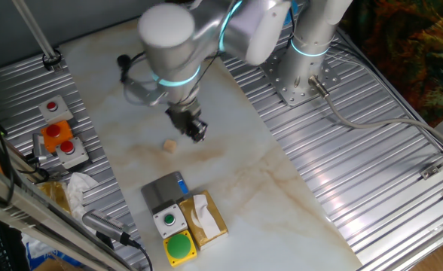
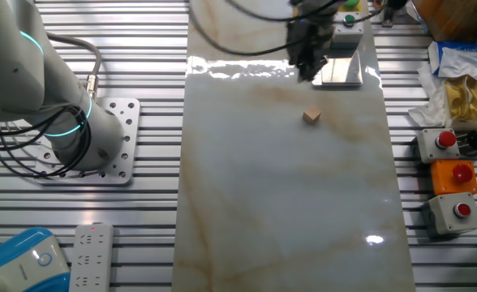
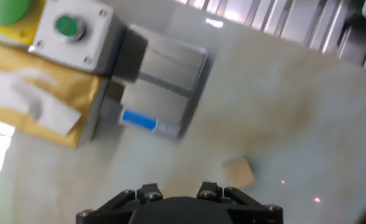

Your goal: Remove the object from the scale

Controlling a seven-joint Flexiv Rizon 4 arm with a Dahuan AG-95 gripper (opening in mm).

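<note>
The object, a tiny tan cube (image 1: 170, 146), lies on the white marble table, apart from the scale. It also shows in the other fixed view (image 2: 311, 118) and in the hand view (image 3: 239, 172). The scale (image 1: 165, 189) is a flat dark-grey platform with a blue patch and has nothing on it; it also shows in the other fixed view (image 2: 338, 71) and in the hand view (image 3: 164, 87). My gripper (image 1: 196, 132) hangs above the table, just beside the cube, and holds nothing. In the hand view only its spread finger mounts show at the bottom edge.
A grey box with a green button (image 1: 169, 220), a yellow box with a big green button (image 1: 180, 248) and a yellow-brown tissue box (image 1: 206, 218) stand next to the scale. Red and orange button boxes (image 1: 59, 135) sit on the ribbed metal at the left.
</note>
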